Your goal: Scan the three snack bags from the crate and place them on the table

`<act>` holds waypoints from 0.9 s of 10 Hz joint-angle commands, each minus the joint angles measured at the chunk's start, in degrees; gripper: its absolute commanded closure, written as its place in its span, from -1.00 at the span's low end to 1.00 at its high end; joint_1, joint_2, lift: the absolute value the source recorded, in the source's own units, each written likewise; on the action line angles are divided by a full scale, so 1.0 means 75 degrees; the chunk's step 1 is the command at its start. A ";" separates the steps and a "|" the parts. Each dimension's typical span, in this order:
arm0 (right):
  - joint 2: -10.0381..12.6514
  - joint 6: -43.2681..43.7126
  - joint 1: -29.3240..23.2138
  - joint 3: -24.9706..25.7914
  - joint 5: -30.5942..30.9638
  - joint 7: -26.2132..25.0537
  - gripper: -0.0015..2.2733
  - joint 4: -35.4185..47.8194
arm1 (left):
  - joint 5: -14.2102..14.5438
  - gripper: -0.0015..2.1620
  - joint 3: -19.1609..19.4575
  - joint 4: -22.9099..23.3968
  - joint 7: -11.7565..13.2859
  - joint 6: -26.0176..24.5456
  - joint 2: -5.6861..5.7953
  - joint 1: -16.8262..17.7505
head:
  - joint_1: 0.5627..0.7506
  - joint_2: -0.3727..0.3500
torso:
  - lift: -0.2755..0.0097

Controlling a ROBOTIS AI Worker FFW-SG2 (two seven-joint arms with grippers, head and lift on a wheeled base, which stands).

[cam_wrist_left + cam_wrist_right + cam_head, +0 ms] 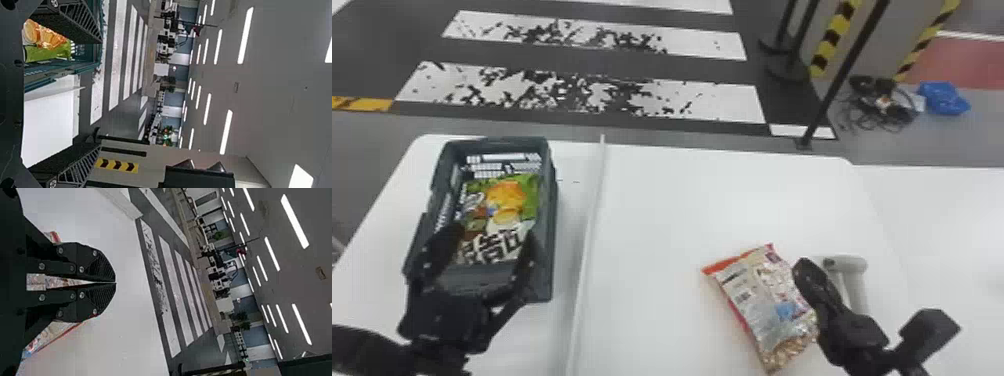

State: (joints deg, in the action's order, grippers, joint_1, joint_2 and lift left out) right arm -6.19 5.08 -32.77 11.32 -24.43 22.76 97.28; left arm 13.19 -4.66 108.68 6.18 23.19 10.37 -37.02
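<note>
The step in hand looks to be taking the next bag out of the crate (551,200), and the left tool (493,237) is well placed for it: it stands over the crate's near end with its fingers spread, one towards each long side, nothing between them. The green snack bag (507,200) lies in the crate, printed face up; whether another is under it, I cannot tell. The best way in is probably straight down, with both fingers kept inside the walls, then a slow closing on the bag's near part so that the film gathers instead of skidding off. A light squeeze should do, since the contents may crush and a puffed bag can slip out. Lift it high enough to clear the rim before carrying it across the raised strip (587,205) to the main part of the table (692,200). The right tool (115,282) has its fingertips pressed together, pinching nothing, beside the red-edged snack bag (757,300) lying on the table. What looks like a scanner (854,280) rests just beyond that tool; it would need the fingers parted for a grasp. For the reading, the code should be turned flat towards the scanner, free of folds and fingers.
</note>
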 commanded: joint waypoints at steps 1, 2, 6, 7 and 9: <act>-0.0089 0.0007 0.0339 0.0072 0.0128 0.0001 0.95 -0.0631 | -0.0001 -0.94 0.0000 -0.0042 0.0009 0.0007 0.0000 -0.0009 | 0.41 -0.35 | 0.67; -0.0100 0.0194 0.0467 0.0084 0.0210 -0.0023 0.95 -0.0948 | -0.0001 -0.94 0.0000 -0.0042 0.0009 0.0054 0.0012 -0.0021 | 0.41 -0.41 | 0.67; -0.0253 0.0499 0.0678 0.0248 0.0327 -0.0070 0.95 -0.1545 | -0.0001 -0.94 -0.0012 -0.0030 0.0044 0.0171 0.0035 -0.0091 | 0.41 -0.51 | 0.67; -0.0311 0.0546 0.0702 0.0283 0.0327 -0.0070 0.95 -0.1686 | -0.0001 -0.94 -0.0012 -0.0018 0.0044 0.0194 0.0035 -0.0103 | 0.41 -0.55 | 0.67; -0.0358 0.0827 0.0725 0.0283 0.0351 -0.0070 0.95 -0.2026 | -0.0012 -0.94 -0.0059 -0.0007 0.0032 0.0218 0.0023 -0.0103 | 0.41 -0.62 | 0.67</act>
State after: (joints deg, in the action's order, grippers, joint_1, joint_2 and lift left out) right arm -8.81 10.64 -27.39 13.44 -21.82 22.23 82.79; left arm 13.11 -4.99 108.61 6.42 24.80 10.62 -37.78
